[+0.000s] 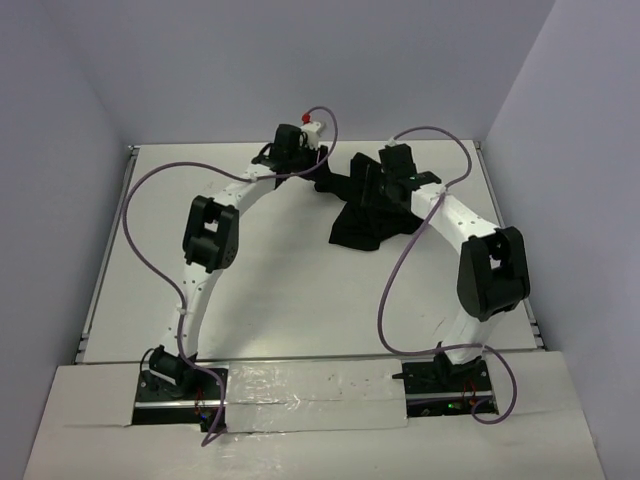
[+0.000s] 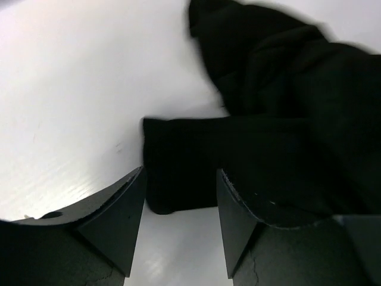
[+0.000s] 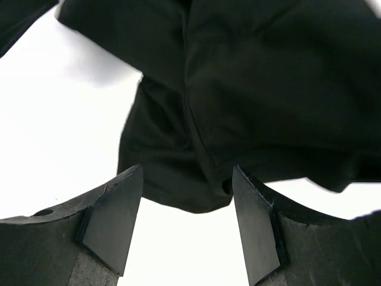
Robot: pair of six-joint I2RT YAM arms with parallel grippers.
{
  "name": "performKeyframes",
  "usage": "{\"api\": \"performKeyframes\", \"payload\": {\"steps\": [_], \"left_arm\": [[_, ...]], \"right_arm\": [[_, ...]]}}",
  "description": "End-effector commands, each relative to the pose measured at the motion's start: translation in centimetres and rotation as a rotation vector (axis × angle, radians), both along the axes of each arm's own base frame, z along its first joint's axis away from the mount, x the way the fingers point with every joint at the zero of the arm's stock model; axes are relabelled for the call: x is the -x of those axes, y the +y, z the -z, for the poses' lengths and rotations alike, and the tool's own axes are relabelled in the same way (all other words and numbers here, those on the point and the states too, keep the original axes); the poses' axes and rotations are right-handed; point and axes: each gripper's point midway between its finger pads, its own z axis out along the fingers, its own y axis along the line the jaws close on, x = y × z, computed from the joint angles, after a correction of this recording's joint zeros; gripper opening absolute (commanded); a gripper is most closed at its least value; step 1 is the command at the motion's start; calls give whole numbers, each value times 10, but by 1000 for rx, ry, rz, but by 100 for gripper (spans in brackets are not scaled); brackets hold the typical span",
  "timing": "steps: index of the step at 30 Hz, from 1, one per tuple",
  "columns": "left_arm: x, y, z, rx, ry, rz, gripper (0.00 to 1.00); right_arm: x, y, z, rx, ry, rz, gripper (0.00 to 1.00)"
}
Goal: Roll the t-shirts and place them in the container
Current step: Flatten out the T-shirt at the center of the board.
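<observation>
Left gripper (image 2: 180,176): spread, straddling t-shirt (image 2: 286,119) hem at lower centre, likely for pinching.
Right gripper (image 3: 187,173): parted above bunched fabric, unclamped.

Black t-shirt (image 1: 365,215), crumpled in a loose heap, lay on the far right-of-centre part of the white surface.

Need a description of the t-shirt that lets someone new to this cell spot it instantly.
Start at the white table and go to its far half, right of centre. The t-shirt is the crumpled black heap lying there, beneath the right gripper. It is the only soft, wrinkled thing; the other black shapes are hard robot joints.
</observation>
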Motion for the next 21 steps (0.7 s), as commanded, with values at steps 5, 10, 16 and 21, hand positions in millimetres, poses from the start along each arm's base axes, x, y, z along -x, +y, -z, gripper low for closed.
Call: {"api": "performKeyframes", "payload": {"steps": [5,10,16,21], "left_arm": [[-28,13,23,8,10,-157,62],[-24,1,20,7,0,-77,64],[5,-16,33,33,99,60,64],[21,-13,65,39,258,14,54]], "right_arm": [[25,-9,57,38,143,67,68],[16,-2,75,29,168,54,67],[1,-3,79,53,161,73,44],[3,-8,68,64,137,58,17]]}}
